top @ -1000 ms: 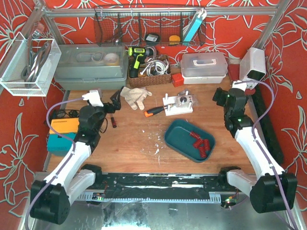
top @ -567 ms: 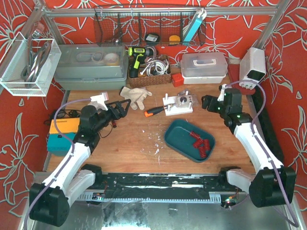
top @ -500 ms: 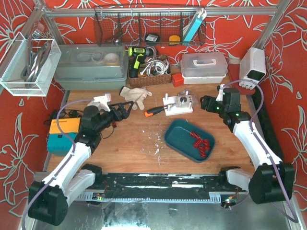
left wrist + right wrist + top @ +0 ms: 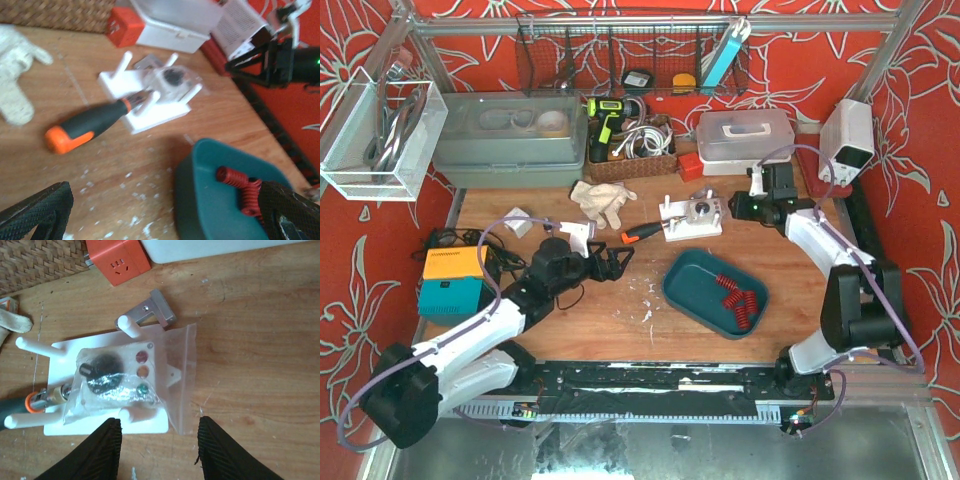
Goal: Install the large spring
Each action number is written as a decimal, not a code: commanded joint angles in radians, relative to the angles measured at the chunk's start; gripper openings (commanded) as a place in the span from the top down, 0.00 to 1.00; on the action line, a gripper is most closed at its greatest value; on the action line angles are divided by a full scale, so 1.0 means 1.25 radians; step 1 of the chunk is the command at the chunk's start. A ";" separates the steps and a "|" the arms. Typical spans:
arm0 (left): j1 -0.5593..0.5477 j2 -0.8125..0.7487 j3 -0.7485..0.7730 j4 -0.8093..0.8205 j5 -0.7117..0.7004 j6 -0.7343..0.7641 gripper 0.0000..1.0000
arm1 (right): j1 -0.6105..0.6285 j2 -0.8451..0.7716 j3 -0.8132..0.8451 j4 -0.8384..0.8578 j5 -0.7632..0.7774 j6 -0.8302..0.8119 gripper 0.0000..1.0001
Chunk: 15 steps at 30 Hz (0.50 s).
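Top external view: what sits in the teal tray (image 4: 692,288)?

Several red springs (image 4: 735,298), loose toward its right side. I cannot tell which is the large one. The tray rests near the middle of the wooden tabletop (image 4: 580,320).

And the other containers?

Three stand along the back edge. A grey lidded bin (image 4: 510,150) has ring shapes showing through its lid. A wicker basket (image 4: 630,168) holds a yellow-green drill (image 4: 605,120) and white cables. Beside it is a white lidded box (image 4: 745,135). A wire rack (image 4: 620,60) hangs on the red flowered wall, and a clear bin (image 4: 380,135) of metal tools hangs at the left.

How do the arms stand?

The left gripper (image 4: 623,260) hovers just left of the tray, its jaws spread wide with nothing between them. Its wrist view shows the tray and springs close ahead. The right gripper (image 4: 738,208) is beside the white block with pegs (image 4: 692,222), jaws parted and empty.

What lies at that block?

A clear plastic bag (image 4: 177,385) covers a part with a dark round piece and three coloured dots. A screwdriver (image 4: 642,233) with an orange and black handle points its tip at the block. A white glove (image 4: 600,200) lies to the left and an orange cube (image 4: 117,260) behind. White specks dot the wood.
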 commanded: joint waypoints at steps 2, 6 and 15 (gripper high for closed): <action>-0.022 0.022 -0.047 0.035 -0.076 0.058 0.00 | 0.009 0.083 0.069 -0.023 -0.045 -0.050 0.57; -0.027 0.025 -0.071 0.065 -0.125 0.085 0.00 | 0.012 0.153 0.127 -0.051 -0.095 -0.081 0.59; -0.029 0.063 -0.056 0.044 -0.143 0.100 0.00 | 0.013 0.278 0.225 -0.108 -0.111 -0.127 0.54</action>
